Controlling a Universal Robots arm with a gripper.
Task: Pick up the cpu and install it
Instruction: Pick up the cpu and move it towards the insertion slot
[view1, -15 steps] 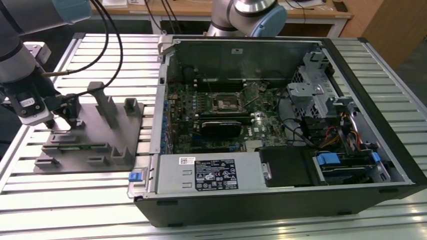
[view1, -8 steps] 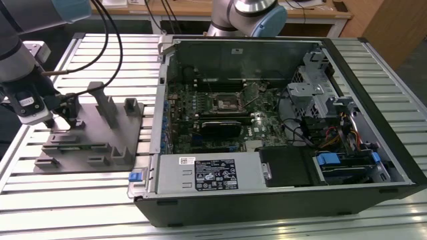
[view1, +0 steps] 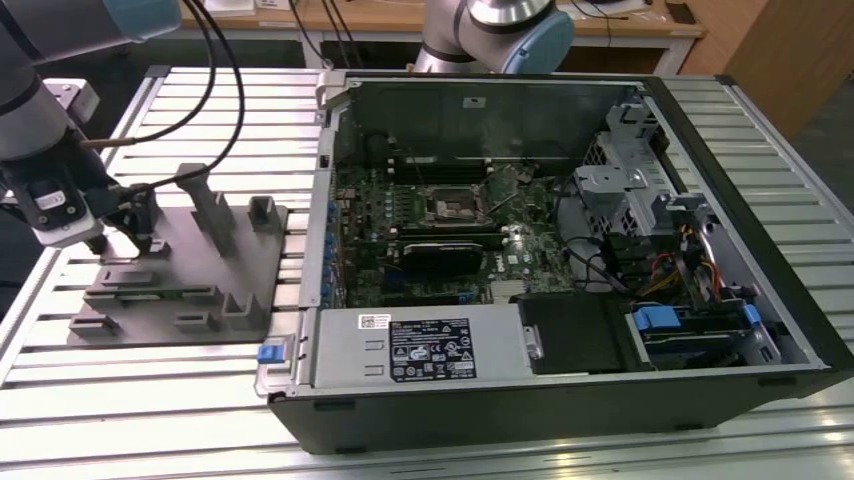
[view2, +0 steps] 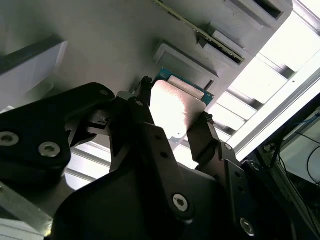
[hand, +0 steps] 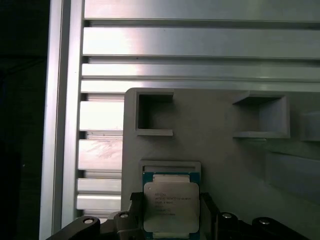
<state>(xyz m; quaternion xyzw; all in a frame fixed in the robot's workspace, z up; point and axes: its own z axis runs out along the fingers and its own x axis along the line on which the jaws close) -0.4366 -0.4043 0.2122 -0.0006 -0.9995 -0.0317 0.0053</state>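
In the exterior view, the gripper hangs from the arm low over the grey tray, at the tray's back left part. Its two fingers point straight down among the tray's raised blocks. The tray rests on the slatted metal table. Just beside the tray, toward the exterior view's right, the open computer case lies on its side. The motherboard socket sits deep inside the case, well apart from the tray.

In the second wrist view, we look up along the black fingers to the cpu. Its pale metal top glares under the light and its green board edge shows against the tray. The jaws are drawn in against two opposite edges of the chip, and we see no gap on either side.

In the first wrist view, the cpu sits square at the tray's edge, in front of a shallow rimmed seat. A fingertip is tight against each side. Two open square pockets lie further in on the tray. Whether the chip rests on the tray or is raised off it, we cannot tell.
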